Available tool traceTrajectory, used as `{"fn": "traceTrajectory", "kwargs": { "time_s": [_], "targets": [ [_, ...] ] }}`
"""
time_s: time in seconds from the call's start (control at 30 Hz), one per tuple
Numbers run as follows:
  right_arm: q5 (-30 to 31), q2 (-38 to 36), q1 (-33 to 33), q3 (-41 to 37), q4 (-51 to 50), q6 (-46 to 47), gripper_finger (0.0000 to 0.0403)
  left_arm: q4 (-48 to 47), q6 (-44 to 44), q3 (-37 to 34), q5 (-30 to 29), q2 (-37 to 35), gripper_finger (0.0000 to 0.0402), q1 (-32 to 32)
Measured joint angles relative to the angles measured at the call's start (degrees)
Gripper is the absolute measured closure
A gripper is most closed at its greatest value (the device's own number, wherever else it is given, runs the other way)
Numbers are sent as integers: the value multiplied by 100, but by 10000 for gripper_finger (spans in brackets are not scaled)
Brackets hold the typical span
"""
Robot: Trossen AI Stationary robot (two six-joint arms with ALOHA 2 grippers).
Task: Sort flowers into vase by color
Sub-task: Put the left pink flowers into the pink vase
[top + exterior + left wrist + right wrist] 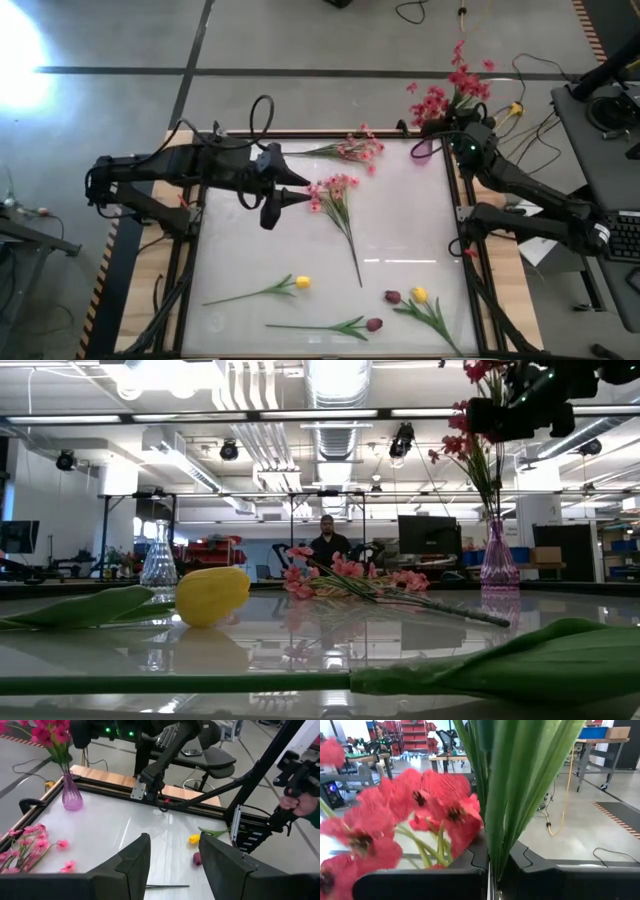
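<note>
The red spray (452,92) stands in the purple vase (424,149) at the bench's (400,250) far right corner, right jaws pinching its stems. Releasing seems next. Left jaws hover spread beside a pink spray (335,192).

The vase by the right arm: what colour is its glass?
Purple; the left wrist view shows it best.
</note>
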Motion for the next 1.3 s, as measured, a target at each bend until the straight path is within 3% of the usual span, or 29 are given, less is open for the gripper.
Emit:
{"fn": "traceTrajectory", "kwargs": {
  "time_s": [0.33,0.67,0.93,1.1,1.3],
  "targets": [
    [-51,611,2,0,4,374,390,-298,-44,0,-299,-237,245,0],
    [-630,1176,-11,-2,-242,722,385,-490,79,-2,-304,-209,245,0],
    [-1014,915,17,-9,-1447,1396,293,-88,226,-413,-297,-217,245,0],
    [-1660,442,17,12,-2060,1544,231,239,158,-890,-386,-216,245,0],
    [-2185,181,19,573,-3470,1755,183,602,39,-1464,-400,-247,245,18]
  ]
}}
